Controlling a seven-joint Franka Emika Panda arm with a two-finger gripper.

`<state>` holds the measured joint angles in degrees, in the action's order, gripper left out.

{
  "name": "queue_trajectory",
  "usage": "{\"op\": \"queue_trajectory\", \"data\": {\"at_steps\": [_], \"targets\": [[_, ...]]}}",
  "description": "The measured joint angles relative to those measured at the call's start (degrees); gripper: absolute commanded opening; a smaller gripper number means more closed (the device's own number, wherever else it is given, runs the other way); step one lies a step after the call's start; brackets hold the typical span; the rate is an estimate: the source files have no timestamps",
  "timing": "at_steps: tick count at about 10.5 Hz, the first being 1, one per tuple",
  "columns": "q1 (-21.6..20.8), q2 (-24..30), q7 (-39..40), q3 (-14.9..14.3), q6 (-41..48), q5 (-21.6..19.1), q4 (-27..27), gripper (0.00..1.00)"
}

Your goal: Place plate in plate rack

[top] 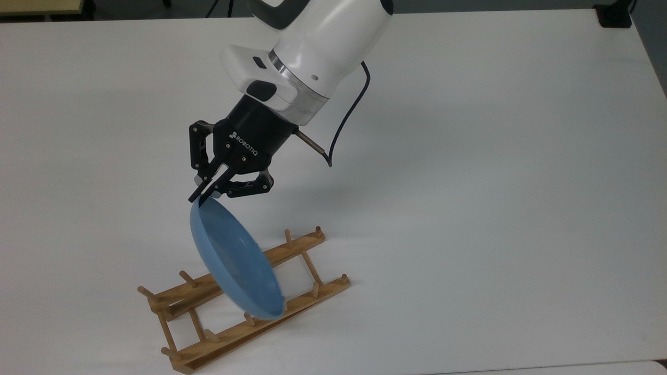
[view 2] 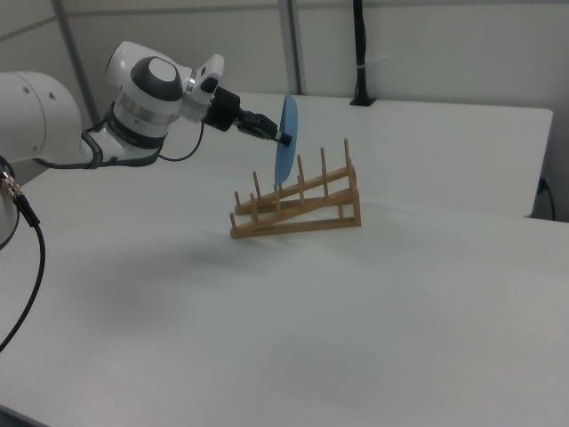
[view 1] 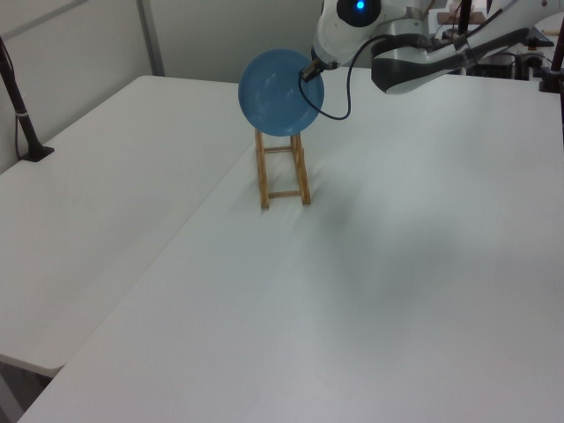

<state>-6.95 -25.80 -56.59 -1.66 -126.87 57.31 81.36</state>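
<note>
The light-blue plate (top: 237, 260) stands almost on edge, and my gripper (top: 200, 196) is shut on its upper rim. Its lower edge sits among the pegs of the wooden plate rack (top: 307, 246), over the top view's nearer rail; I cannot tell whether it touches the wood. In the left view the plate (view 1: 280, 92) faces the camera above the rack (view 1: 283, 173), with the gripper (view 1: 310, 72) at its upper right rim. The right view shows the plate (view 2: 286, 133) edge-on between upright pegs of the rack (view 2: 302, 213), the gripper (view 2: 282, 139) holding it from the right view's left.
The rack lies near the front edge of the white table (top: 469, 208). A dark cable (top: 346, 117) hangs from the wrist. A black post (view 1: 21, 106) stands at the left view's left, and a black pole (view 2: 359, 53) at the back of the right view.
</note>
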Motion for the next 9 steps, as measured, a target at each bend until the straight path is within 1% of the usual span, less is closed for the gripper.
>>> {"op": "queue_trajectory", "data": {"at_steps": [7, 8, 9], "targets": [[0.5, -1.2, -1.3, -0.1, 0.0, 0.0, -0.1, 0.00], [0.5, -1.7, -1.3, -0.1, 0.0, 0.0, -0.1, 0.03], [0.5, -2.3, -1.3, -0.1, 0.0, 0.0, -0.1, 0.10]]}}
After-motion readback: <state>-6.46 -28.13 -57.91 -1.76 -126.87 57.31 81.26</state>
